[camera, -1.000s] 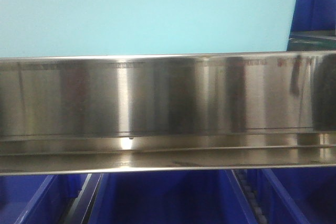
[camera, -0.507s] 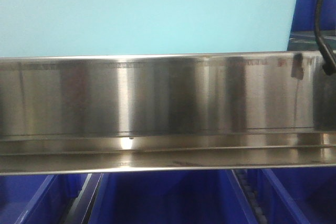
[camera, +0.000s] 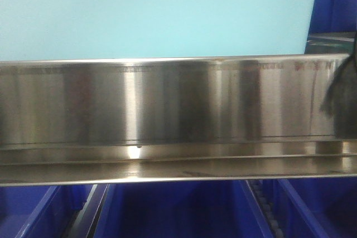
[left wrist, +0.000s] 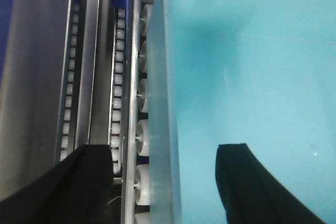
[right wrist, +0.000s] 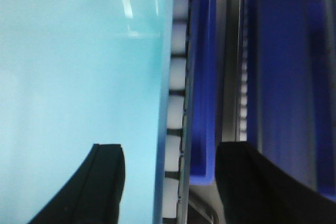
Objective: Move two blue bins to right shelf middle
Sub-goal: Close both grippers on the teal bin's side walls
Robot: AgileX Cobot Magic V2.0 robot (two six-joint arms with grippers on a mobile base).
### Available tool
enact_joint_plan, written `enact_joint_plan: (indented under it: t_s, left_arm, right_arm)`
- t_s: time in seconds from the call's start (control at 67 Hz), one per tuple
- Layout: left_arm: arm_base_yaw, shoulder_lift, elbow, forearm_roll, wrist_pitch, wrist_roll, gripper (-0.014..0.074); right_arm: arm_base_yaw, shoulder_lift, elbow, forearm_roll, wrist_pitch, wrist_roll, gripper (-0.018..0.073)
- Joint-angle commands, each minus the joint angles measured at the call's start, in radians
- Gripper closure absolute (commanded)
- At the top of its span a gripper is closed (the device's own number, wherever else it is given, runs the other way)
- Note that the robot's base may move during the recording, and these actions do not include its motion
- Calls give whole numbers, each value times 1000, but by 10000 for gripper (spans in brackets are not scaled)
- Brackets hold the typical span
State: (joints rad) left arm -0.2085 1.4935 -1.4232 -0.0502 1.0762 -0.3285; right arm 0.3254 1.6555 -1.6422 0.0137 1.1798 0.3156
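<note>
Fig.: both arms at the shelf front, no bin in hand. Risk: the L gripper (left wrist: 165, 150) and R gripper (right wrist: 169, 150) each straddled one edge of the teal panel (camera: 162, 15), w/ a roller track (left wrist: 143, 129) just beside that edge. Closing here would prob. pinch panel or rollers, not a bin, and a forward push could jam a finger into the track. The steel rail (camera: 167, 104) filled most of the front view, so approach to the lower level was poorly seen and a knock on the rail was plausible. A dark blurred shape (camera: 341, 101) crossed the rail's right end; which part of the rig it was could not be told. Tool: both grippers stood spread wide, pads bare, gripping nothing; contact w/ panel or rollers could not be told. Task items: blue bins (camera: 178, 210) sat below the rail, another blue bin (right wrist: 202, 77) lay just right of the rollers in the R wrist view, apart from the fingers. Whether the teal panel was itself a bin wall was unclear.
</note>
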Motion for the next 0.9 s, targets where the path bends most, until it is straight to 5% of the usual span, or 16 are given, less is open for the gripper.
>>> enact_joint_plan:
  t_s: [0.0,0.254,0.358,0.507,0.552,0.881]
  left_arm:
    - [4,11,-8,-14,5,-5,258]
    - [16,39,-8,-46,8,-5,278]
    - [16,41,-8,-54,13,-5,376]
    - [16,41,-8,-59,9,13,629]
    - [16,41,-8,-65,6,21,704]
    - [-8,28,-69,-56,49,40,707]
  right_arm:
    - [-3,26,-6,-2,23,-13,284]
    - [-3,41,-6,-1,22,-13,325]
    - [-3,52,-6,-1,23,-13,459]
    - [-3,59,-6,2,23,-13,725]
    - [-3,59,-6,2,22,-13,725]
    - [9,-3,-12,-46,-10,1,726]
